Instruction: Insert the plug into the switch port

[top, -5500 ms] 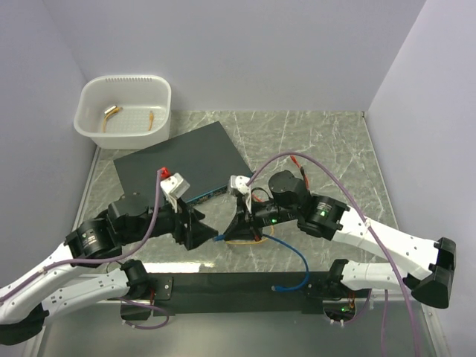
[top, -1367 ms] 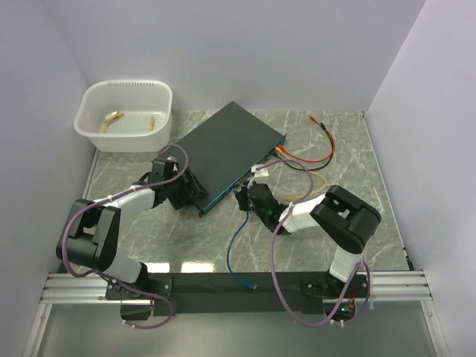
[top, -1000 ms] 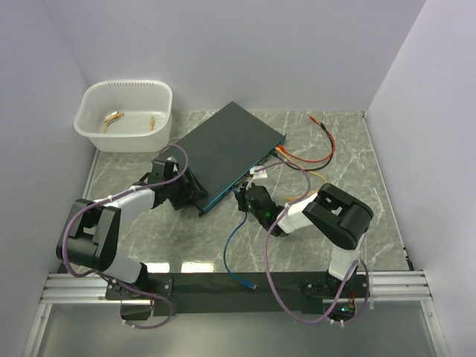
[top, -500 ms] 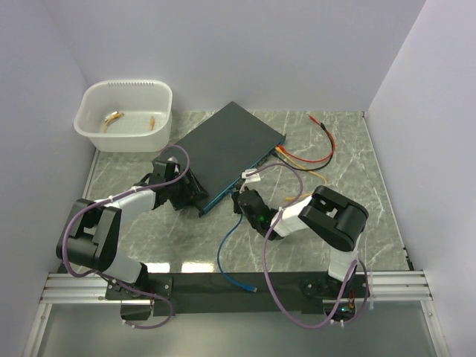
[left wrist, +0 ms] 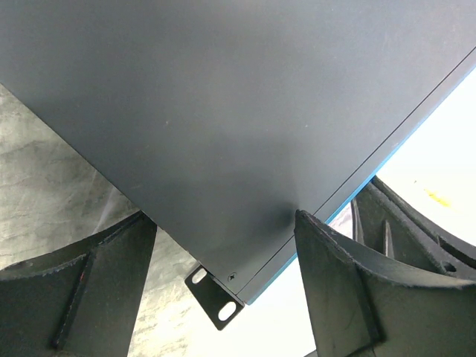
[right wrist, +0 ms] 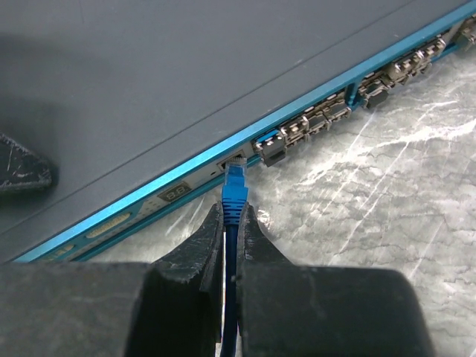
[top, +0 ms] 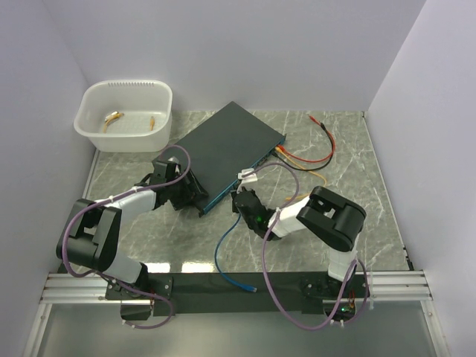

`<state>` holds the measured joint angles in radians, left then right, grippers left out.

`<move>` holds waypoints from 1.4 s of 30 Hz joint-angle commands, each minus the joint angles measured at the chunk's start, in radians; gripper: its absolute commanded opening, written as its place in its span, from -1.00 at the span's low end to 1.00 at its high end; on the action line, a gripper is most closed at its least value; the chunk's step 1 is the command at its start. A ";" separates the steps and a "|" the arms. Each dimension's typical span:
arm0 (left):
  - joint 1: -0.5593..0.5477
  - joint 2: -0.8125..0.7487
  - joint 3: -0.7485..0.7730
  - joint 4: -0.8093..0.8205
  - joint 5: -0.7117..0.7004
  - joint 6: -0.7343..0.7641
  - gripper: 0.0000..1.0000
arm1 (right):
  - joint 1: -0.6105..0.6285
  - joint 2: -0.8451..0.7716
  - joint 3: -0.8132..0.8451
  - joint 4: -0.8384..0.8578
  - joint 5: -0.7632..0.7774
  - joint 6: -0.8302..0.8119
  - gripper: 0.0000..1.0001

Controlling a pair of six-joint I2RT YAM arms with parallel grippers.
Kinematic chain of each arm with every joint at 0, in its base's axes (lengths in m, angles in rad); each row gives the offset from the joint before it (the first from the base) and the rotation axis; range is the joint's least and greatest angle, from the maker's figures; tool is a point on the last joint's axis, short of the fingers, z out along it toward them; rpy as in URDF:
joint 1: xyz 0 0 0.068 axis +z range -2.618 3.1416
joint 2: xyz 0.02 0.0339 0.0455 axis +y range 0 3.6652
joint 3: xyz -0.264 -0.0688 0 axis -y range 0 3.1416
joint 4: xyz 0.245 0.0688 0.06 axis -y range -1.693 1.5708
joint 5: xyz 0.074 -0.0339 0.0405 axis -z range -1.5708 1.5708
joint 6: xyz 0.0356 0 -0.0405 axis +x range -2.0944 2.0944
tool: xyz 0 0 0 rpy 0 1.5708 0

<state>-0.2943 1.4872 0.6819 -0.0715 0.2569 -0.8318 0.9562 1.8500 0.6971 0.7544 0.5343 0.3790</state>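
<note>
Since half a second earlier, your flat black box [top: 223, 145] had kept its place while the right gripper [right wrist: 232, 223] edged left along its teal-blue face. Its jaws were pinched narrow on the blue cable [top: 221, 253] just behind the blue plug [right wrist: 236, 182]. The plug's tip met the small square switch port [right wrist: 234, 160]; whether it was seated, you could not tell. Your left gripper [left wrist: 223, 249] stood wide astride the box's near corner. The white plastic tub [top: 126, 83] held two small orange-brass pieces [top: 113, 117].

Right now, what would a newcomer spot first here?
The blue plug, pinched in the shut right gripper, with its tip at a switch port on the teal-blue face of the flat black switch mid-table. Next, the left gripper, open jaws straddling that box's near corner, and the white tub far left.
</note>
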 commanded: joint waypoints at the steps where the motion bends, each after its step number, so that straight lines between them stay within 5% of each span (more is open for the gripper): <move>1: -0.028 -0.016 -0.002 0.064 0.042 0.002 0.58 | 0.016 0.018 0.056 0.138 0.009 -0.048 -1.00; 10: -0.029 -0.018 -0.007 0.056 0.028 0.003 0.58 | 0.033 0.075 0.041 0.259 0.021 -0.209 -1.00; 21: -0.029 -0.013 -0.015 0.064 0.024 0.003 0.58 | 0.029 0.155 -0.045 0.626 0.039 -0.456 -1.00; 42: -0.029 -0.047 -0.067 0.116 0.012 -0.009 0.58 | -0.074 0.048 0.044 0.263 -0.122 -0.351 -1.00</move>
<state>-0.3031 1.4605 0.6365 -0.0139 0.2367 -0.8322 0.9348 1.9305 0.6212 1.0122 0.4091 0.0273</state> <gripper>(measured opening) 0.792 0.060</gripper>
